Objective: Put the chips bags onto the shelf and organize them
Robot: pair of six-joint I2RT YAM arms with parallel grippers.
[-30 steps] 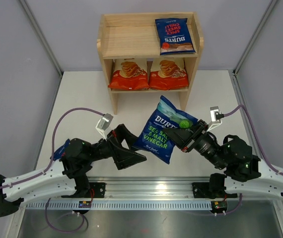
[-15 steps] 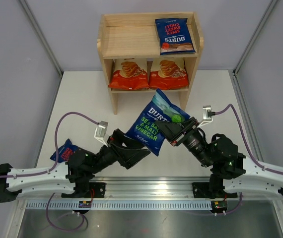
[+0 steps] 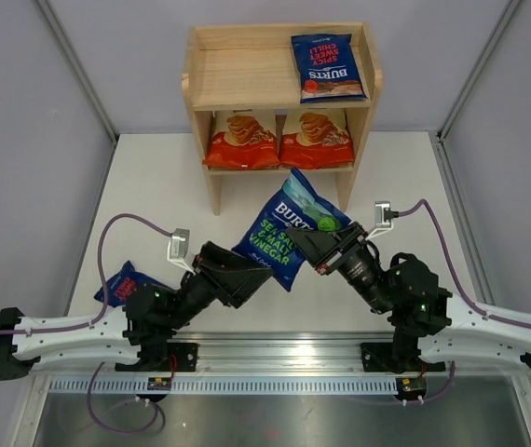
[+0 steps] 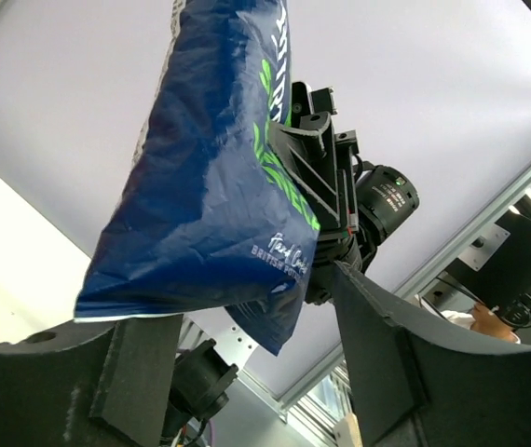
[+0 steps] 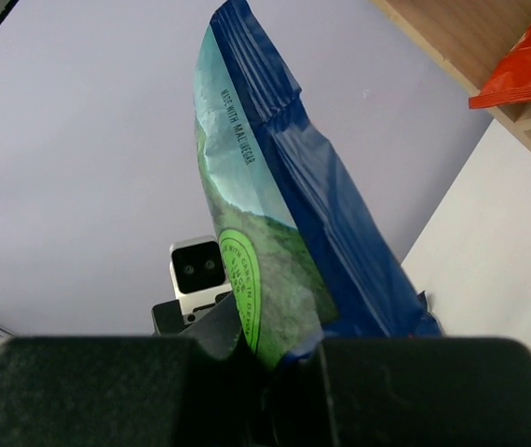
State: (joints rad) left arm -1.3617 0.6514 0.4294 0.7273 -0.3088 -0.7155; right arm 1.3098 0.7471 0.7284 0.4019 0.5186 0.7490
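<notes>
The right claw pinches the green-lettered Burts bag in the air above the desk, near the front of the shelf, while the left claw stands wide around the bag's lower edge.

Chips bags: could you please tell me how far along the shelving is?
Done: two cassava bags sit on the shelf's lower tier, and a red-lettered Burts bag lies on top. In hand: the right end effector pinches the green Burts bag, its lower corner by the open left end effector. Left: shelve that bag, then the last bag lying on the table.
</notes>
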